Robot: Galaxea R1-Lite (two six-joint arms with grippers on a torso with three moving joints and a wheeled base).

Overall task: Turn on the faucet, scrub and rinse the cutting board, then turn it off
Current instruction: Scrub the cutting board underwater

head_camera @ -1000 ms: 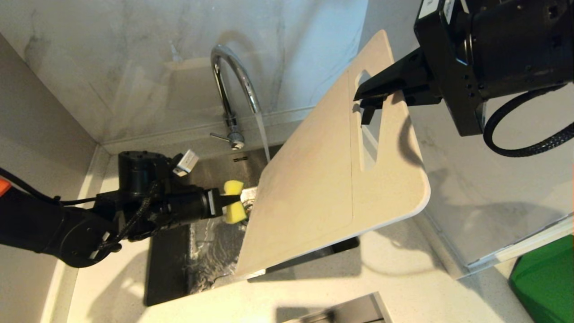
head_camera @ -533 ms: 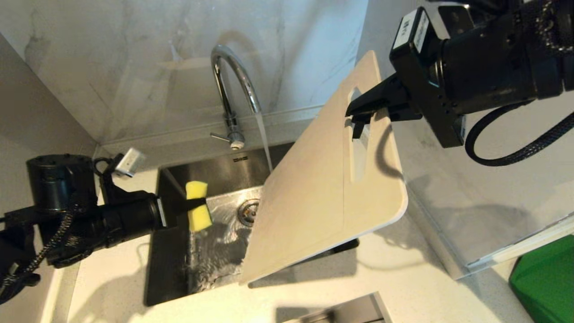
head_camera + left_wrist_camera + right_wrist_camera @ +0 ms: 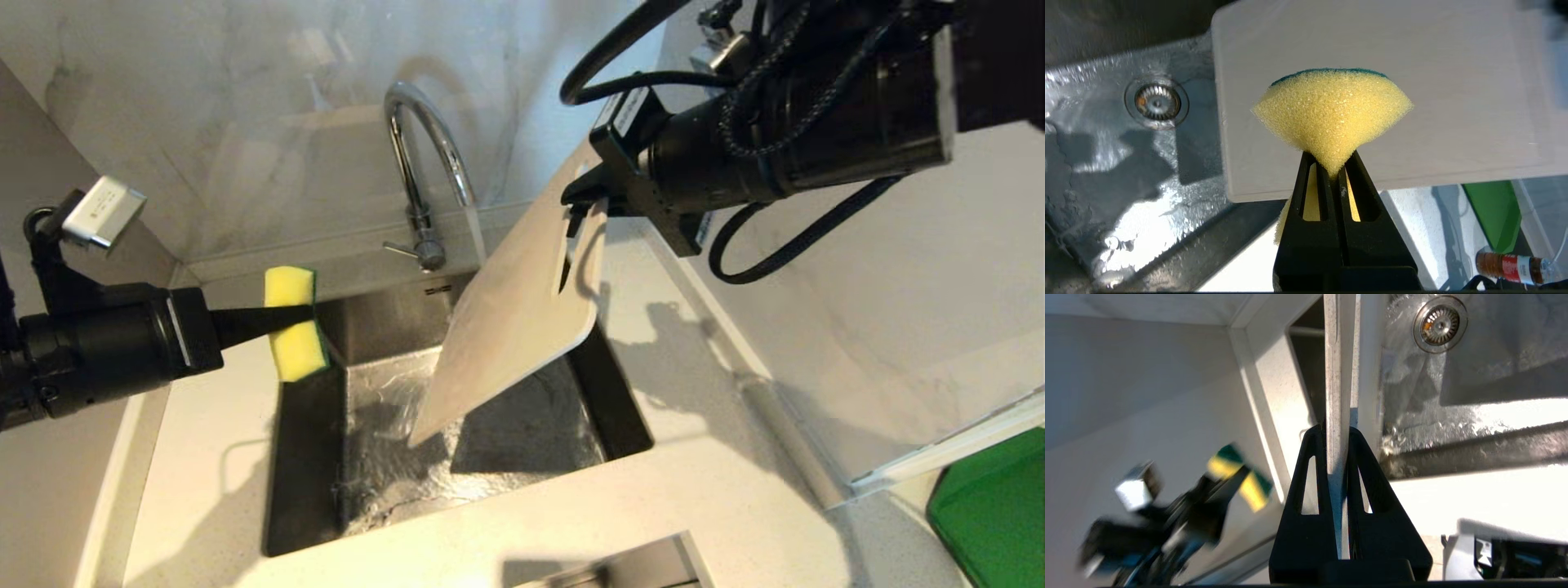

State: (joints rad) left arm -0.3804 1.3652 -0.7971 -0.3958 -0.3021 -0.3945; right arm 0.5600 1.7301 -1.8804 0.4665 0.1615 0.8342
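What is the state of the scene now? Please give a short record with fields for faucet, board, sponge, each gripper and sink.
faucet: water running from the spout
cutting board: tilted over the sink, lower corner down in the basin
sponge: yellow, held above the sink's left edge, apart from the board
left gripper: shut on the sponge
right gripper: shut on the board's upper end
sink: wet floor, drain uncovered

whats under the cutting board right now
Under the tilted cutting board, held by the right gripper, lies the wet steel sink with water running over its floor. The board covers the drain in the head view; the left wrist view shows it.
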